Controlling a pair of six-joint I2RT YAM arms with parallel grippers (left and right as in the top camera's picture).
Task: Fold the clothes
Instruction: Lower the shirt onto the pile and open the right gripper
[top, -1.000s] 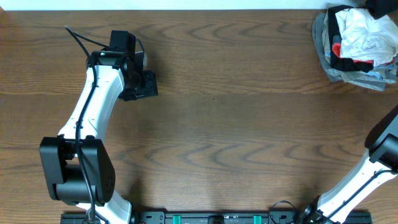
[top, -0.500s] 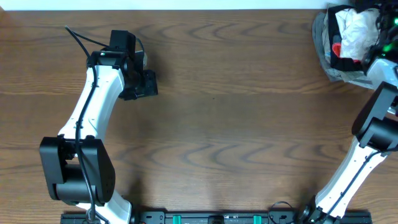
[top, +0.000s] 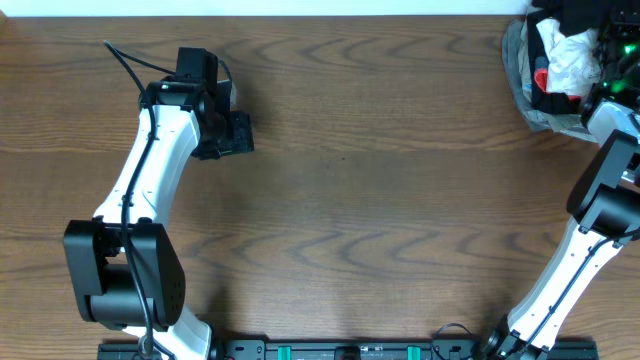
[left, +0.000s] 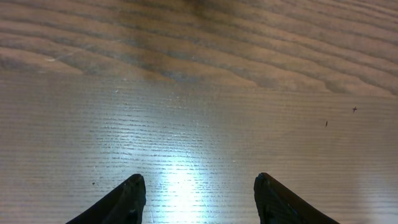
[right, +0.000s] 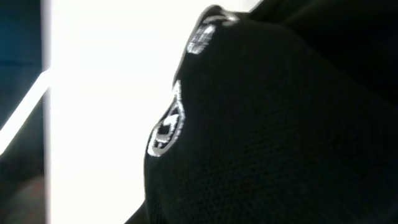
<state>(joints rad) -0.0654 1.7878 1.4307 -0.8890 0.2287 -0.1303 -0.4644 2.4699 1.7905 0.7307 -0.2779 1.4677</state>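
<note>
Left gripper (left: 199, 190) part open over wood table (left: 186, 93); right gripper (top: 585, 28) at 2 o'clock on garment heap (top: 562, 62) — black T-shirt (right: 280, 124) fills its camera, grip unreadable.

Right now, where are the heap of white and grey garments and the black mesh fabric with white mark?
Heap of white and grey garments (top: 566, 58): overhead view, white cloth.
Black mesh fabric (right: 280, 130): right wrist view, middle.

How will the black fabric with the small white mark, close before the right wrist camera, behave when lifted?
Probably floppy: the black fabric bulges in a soft rounded fold, so it should sag from one pinch. Likely light, since its fine weave looks thin. It may drag neighbours along, as the heap of mixed garments lies tangled.
</note>
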